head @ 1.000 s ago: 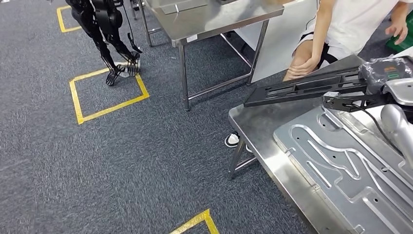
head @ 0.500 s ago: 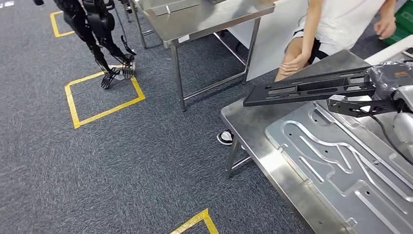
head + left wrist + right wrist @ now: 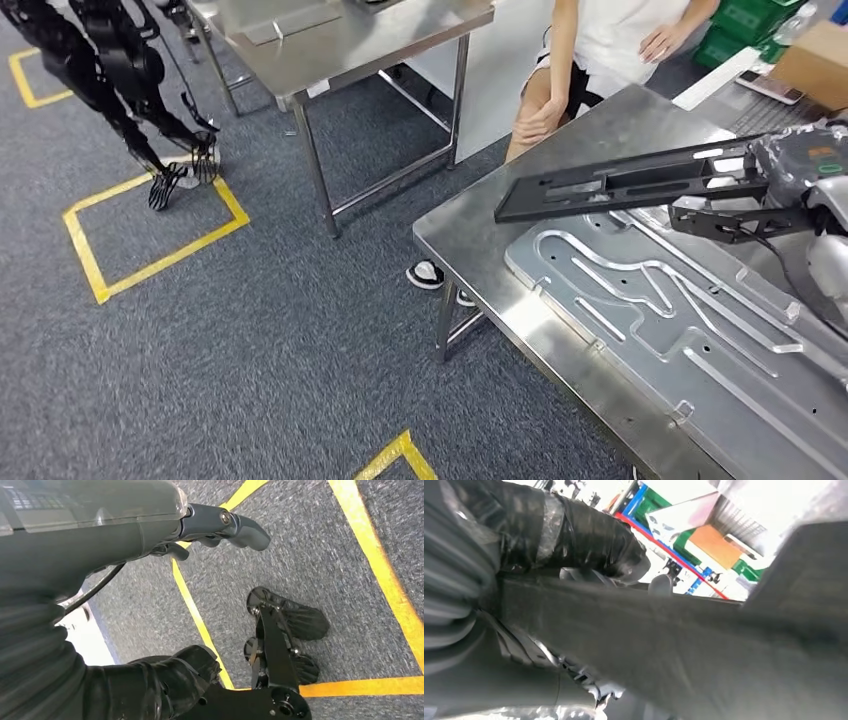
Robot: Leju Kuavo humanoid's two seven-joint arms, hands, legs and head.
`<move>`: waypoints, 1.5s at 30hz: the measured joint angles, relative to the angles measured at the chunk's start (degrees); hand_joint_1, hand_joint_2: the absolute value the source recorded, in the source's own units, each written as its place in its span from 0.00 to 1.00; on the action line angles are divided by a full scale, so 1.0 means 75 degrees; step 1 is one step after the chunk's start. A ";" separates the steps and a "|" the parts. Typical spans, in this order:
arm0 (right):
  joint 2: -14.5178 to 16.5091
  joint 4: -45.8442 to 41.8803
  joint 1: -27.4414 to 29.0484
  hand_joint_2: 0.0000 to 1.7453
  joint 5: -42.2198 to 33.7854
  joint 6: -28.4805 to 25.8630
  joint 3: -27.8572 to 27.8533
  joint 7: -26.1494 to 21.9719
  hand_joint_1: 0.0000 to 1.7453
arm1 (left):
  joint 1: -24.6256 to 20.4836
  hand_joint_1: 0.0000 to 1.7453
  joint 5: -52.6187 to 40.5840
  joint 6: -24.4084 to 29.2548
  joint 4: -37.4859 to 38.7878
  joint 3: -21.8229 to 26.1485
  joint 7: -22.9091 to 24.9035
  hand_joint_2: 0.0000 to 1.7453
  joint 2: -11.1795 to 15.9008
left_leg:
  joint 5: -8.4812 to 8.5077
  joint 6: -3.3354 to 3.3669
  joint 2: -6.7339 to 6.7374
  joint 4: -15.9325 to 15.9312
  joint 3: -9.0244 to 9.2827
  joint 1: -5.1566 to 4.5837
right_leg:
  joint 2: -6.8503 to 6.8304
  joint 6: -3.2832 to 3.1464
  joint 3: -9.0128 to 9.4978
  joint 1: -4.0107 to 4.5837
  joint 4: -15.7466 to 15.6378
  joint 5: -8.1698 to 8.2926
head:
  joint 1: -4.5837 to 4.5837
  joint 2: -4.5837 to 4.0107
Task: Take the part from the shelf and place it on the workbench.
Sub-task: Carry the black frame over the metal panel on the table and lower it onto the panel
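- The right hand (image 3: 800, 165), wrapped in grey-black film, grips one end of the long flat black slotted part (image 3: 625, 180); in the right wrist view the same hand (image 3: 574, 535) has its taped thumb pressed on the dark bar of the part (image 3: 684, 645).
- The part hangs in the air above the stainless-steel workbench (image 3: 470, 235), not touching it, its free end reaching toward the workbench's corner nearest the carpet.
- On the workbench, under the part, lies a large silver metal plate with curved grooves (image 3: 680, 340).
- A person in a white top (image 3: 620, 30) sits just beyond the workbench's far edge, one hand on a knee.
- A second steel table (image 3: 340, 45) stands well apart from the workbench, across the grey carpet (image 3: 250, 340).
- Farther from the workbench than that table, a black robot's legs (image 3: 130, 80) stand by a square of yellow floor tape (image 3: 150, 235).
- The left hand (image 3: 215, 525) hangs over the carpet and yellow tape, holding nothing; whether its fingers are spread or curled I cannot tell.
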 joint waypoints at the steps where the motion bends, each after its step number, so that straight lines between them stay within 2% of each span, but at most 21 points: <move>1: -0.0019 -0.0006 -0.0003 1.00 -0.0001 0.0001 -0.0004 0.0000 1.00 | 0.0001 0.00 -0.0001 -0.0001 0.0000 -0.0010 -0.0001 1.00 -0.0006 | 0.0043 0.0044 0.0094 -0.0073 0.0019 0.0008 | -0.0185 0.0020 -0.0093 0.0012 0.0191 -0.0138 | 0.0002 0.0000; 3: -0.0039 -0.0012 -0.0008 1.00 -0.0002 0.0004 -0.0009 0.0002 1.00 | 0.0017 0.00 -0.0003 0.0001 0.0000 -0.0028 -0.0002 1.00 -0.0010 | 0.0076 0.0091 0.0264 -0.0129 0.0027 0.0003 | -0.0569 0.0048 -0.0454 0.0015 0.0991 -0.0593 | 0.0007 0.0001; 4: -0.0034 -0.0014 0.0004 1.00 -0.0009 0.0009 -0.0007 -0.0004 1.00 | 0.0030 0.00 -0.0008 0.0005 0.0000 -0.0033 -0.0002 1.00 -0.0007 | 0.0074 0.0098 0.0338 -0.0124 0.0020 -0.0004 | -0.0637 0.0072 -0.0663 0.0002 0.1455 -0.0783 | 0.0005 0.0001; 6: -0.0027 -0.0019 0.0049 1.00 -0.0025 0.0031 0.0012 -0.0038 1.00 | 0.0037 0.00 -0.0028 0.0012 0.0000 -0.0035 -0.0002 1.00 -0.0002 | 0.0055 0.0095 0.0466 -0.0102 0.0008 -0.0013 | -0.0697 0.0117 -0.0812 -0.0027 0.1838 -0.0820 | 0.0006 0.0001; 7: -0.0026 -0.0027 0.0059 1.00 -0.0033 0.0050 0.0029 -0.0061 1.00 | 0.0034 0.00 -0.0044 0.0015 0.0000 -0.0036 -0.0002 1.00 0.0000 | 0.0041 0.0086 0.0515 -0.0083 0.0005 -0.0014 | -0.0719 0.0132 -0.0674 -0.0037 0.1611 -0.0649 | 0.0005 0.0001; 9: -0.0039 -0.0064 0.0038 1.00 -0.0035 0.0090 0.0077 -0.0110 1.00 | 0.0017 0.00 -0.0063 0.0016 0.0000 -0.0040 -0.0002 1.00 0.0000 | -0.0001 0.0051 0.0603 -0.0032 0.0000 -0.0022 | -0.0805 0.0126 -0.0117 -0.0037 0.0628 -0.0233 | 0.0006 0.0001; 11: -0.0049 -0.0106 -0.0027 1.00 -0.0039 0.0130 0.0150 -0.0157 1.00 | 0.0000 0.00 -0.0061 0.0013 0.0000 -0.0042 -0.0004 1.00 0.0000 | -0.0034 -0.0004 0.0658 0.0019 -0.0018 -0.0046 | -0.0860 0.0064 0.0232 0.0012 -0.0039 -0.0066 | 0.0004 0.0001; 14: -0.0052 -0.0121 -0.0146 1.00 -0.0049 0.0190 0.0295 -0.0198 1.00 | -0.0014 0.00 -0.0045 0.0002 0.0000 -0.0040 -0.0012 1.00 0.0000 | -0.0047 -0.0103 0.0676 0.0040 -0.0035 -0.0048 | -0.0831 -0.0040 0.0247 0.0046 -0.0136 -0.0058 | 0.0002 0.0001; 16: -0.0053 -0.0122 -0.0220 1.00 -0.0113 0.0208 0.0383 -0.0210 1.00 | -0.0014 0.00 -0.0043 0.0001 0.0000 -0.0039 -0.0017 1.00 0.0002 | -0.0236 -0.0190 0.0533 0.0289 -0.0145 -0.0027 | -0.0820 -0.0122 0.0261 0.0007 -0.0185 -0.0021 | -0.0003 0.0001; 19: -0.0054 -0.0124 -0.0227 1.00 -0.0343 0.0176 0.0485 -0.0145 1.00 | 0.0006 0.00 -0.0049 0.0004 0.0000 -0.0039 -0.0020 1.00 0.0004 | -0.0910 -0.0272 0.0344 0.1579 -0.0727 0.0019 | -0.0805 -0.0195 0.0265 0.0010 -0.0204 -0.0007 | -0.0004 0.0001; 21: -0.0098 -0.0166 -0.0009 1.00 -0.0537 0.0087 0.0490 -0.0035 1.00 | 0.0026 0.00 -0.0060 0.0019 0.0000 -0.0039 -0.0016 1.00 0.0006 | -0.0997 -0.0285 0.0337 0.2090 -0.0976 0.0040 | -0.0772 -0.0202 0.0272 0.0025 -0.0195 -0.0014 | -0.0004 0.0000; 22: -0.0150 -0.0218 0.0194 1.00 -0.0623 0.0026 0.0450 0.0016 1.00 | 0.0034 0.00 -0.0065 0.0034 0.0000 -0.0039 -0.0014 1.00 0.0007 | -0.0830 -0.0280 0.0336 0.1937 -0.0913 0.0047 | -0.0756 -0.0196 0.0281 0.0025 -0.0188 -0.0021 | -0.0004 0.0000; 25: -0.0325 -0.0464 0.0982 1.00 -0.0803 -0.0181 0.0118 0.0125 1.00 | 0.0057 0.00 -0.0071 0.0098 0.0000 -0.0037 -0.0009 1.00 0.0013 | -0.0156 -0.0252 0.0236 0.0571 -0.0293 0.0076 | -0.0736 -0.0139 0.0276 0.0028 -0.0131 -0.0067 | -0.0004 0.0000; 27: -0.0377 -0.0634 0.1493 1.00 -0.0857 -0.0310 -0.0170 0.0165 1.00 | 0.0075 0.00 -0.0076 0.0128 0.0000 -0.0036 -0.0013 1.00 0.0015 | -0.0075 -0.0224 0.0154 0.0169 -0.0116 0.0075 | -0.0710 -0.0071 0.0232 0.0050 -0.0106 -0.0064 | 0.0001 0.0000; 31: -0.0426 -0.0869 0.2254 1.00 -0.0858 -0.0401 -0.0553 0.0212 1.00 | 0.0068 0.00 -0.0079 0.0184 0.0000 -0.0036 -0.0026 1.00 0.0015 | -0.0001 -0.0058 0.0214 0.0060 -0.0078 0.0068 | -0.0680 0.0063 0.0168 0.0013 0.0015 -0.0178 | 0.0007 0.0001; 34: -0.0423 -0.0933 0.2593 1.00 -0.0830 -0.0417 -0.0808 0.0210 1.00 | 0.0063 0.00 -0.0076 0.0232 0.0000 -0.0036 -0.0058 1.00 0.0018 | 0.0034 0.0029 0.0245 0.0022 -0.0082 0.0046 | -0.0712 0.0115 -0.0357 -0.0005 0.1235 -0.0854 | 0.0009 0.0001; 36: -0.0372 -0.0942 0.2808 1.00 -0.0793 -0.0425 -0.0921 0.0172 1.00 | 0.0064 0.00 -0.0068 0.0248 0.0000 -0.0035 -0.0090 1.00 0.0020 | 0.0036 0.0047 0.0251 0.0024 -0.0085 0.0017 | -0.0712 0.0126 -0.0649 -0.0005 0.1914 -0.1055 | 0.0009 0.0001; 37: -0.0327 -0.0943 0.2881 1.00 -0.0766 -0.0428 -0.0950 0.0139 1.00 | 0.0064 0.00 -0.0059 0.0253 0.0000 -0.0034 -0.0102 1.00 0.0020 | 0.0037 0.0048 0.0257 0.0026 -0.0083 0.0005 | -0.0715 0.0117 -0.0609 -0.0004 0.1861 -0.0948 | 0.0009 0.0001; 38: -0.0276 -0.0943 0.2923 1.00 -0.0734 -0.0432 -0.0967 0.0109 1.00 | 0.0062 0.00 -0.0053 0.0266 0.0000 -0.0033 -0.0109 1.00 0.0020 | 0.0037 0.0048 0.0267 0.0028 -0.0079 -0.0006 | -0.0722 0.0096 -0.0414 -0.0002 0.1498 -0.0721 | 0.0009 0.0001; 41: -0.0143 -0.0943 0.2948 1.00 -0.0656 -0.0471 -0.0995 0.0070 1.00 | 0.0045 0.00 -0.0062 0.0351 0.0000 -0.0033 -0.0106 1.00 0.0012 | 0.0037 0.0014 0.0296 0.0050 -0.0084 -0.0047 | -0.0783 0.0005 0.0320 0.0056 0.0071 -0.0199 | 0.0008 0.0000; 45: -0.0012 -0.0943 0.2968 0.00 -0.0587 -0.0506 -0.1001 0.0058 0.00 | 0.0020 0.00 -0.0113 0.0423 0.0000 -0.0033 -0.0048 1.00 0.0009 | 0.0031 -0.0121 0.0308 0.0083 -0.0120 -0.0044 | -0.0776 -0.0112 0.0405 0.0098 -0.0186 -0.0145 | 0.0005 0.0000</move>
